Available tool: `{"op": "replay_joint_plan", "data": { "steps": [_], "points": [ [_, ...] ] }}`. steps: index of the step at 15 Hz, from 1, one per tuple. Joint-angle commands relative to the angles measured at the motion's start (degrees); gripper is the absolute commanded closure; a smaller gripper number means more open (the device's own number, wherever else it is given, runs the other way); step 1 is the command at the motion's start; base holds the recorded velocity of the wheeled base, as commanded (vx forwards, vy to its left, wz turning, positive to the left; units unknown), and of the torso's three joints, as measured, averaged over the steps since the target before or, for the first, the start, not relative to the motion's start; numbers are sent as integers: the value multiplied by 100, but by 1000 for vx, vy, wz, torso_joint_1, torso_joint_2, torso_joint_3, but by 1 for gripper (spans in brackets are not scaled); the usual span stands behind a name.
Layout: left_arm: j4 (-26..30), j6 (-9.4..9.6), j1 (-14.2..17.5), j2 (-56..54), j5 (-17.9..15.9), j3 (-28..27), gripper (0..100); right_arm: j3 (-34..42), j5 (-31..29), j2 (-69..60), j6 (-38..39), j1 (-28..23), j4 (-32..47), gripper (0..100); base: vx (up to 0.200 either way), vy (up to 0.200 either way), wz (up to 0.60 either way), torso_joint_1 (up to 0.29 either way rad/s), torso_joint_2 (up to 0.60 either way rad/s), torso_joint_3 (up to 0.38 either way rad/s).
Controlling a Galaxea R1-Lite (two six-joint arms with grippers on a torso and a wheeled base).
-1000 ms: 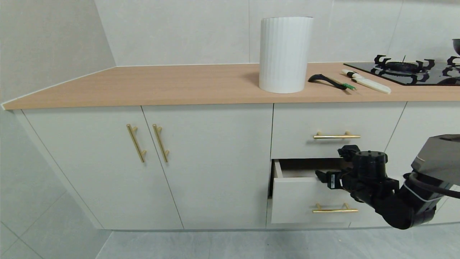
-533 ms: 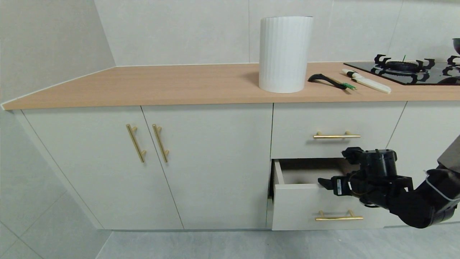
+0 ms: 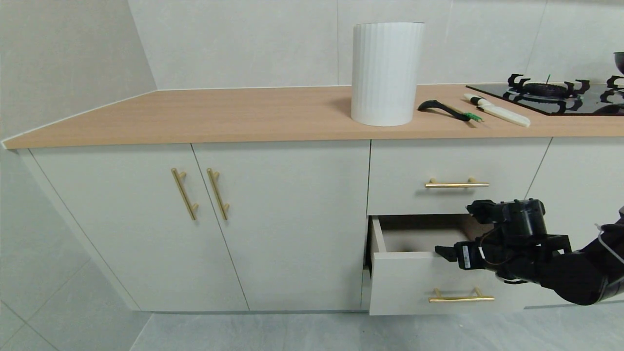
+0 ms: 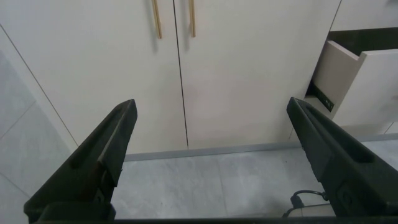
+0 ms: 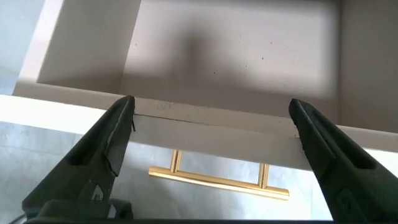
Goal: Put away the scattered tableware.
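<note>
Head view: black spoon (image 3: 448, 111) and white knife (image 3: 497, 111) lie flat; right tool (image 3: 454, 228) and left tool (image 4: 211, 109) both spread apart.

Matt drawer (image 3: 414, 278), seemingly brass handle (image 3: 461, 298)

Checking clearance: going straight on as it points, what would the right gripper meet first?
Likely the right gripper meets the drawer front at its top edge, which lies between its open fingers; depth is unclear.
</note>
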Motion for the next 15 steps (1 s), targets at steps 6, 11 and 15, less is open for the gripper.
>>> {"op": "replay_joint_plan", "data": {
  "steps": [6,11,15],
  "points": [
    [2,-1,-1,7,-1,1,0,-110,5,-24,1,2,483,0,0,0,0,0,0,0],
    [2,-1,-1,7,-1,1,0,-286,5,-367,1,2,1494,0,0,0,0,0,0,0],
    [2,-1,-1,7,-1,1,0,-357,5,-648,-315,2,2337,0,0,0,0,0,0,0]
  ]
}}
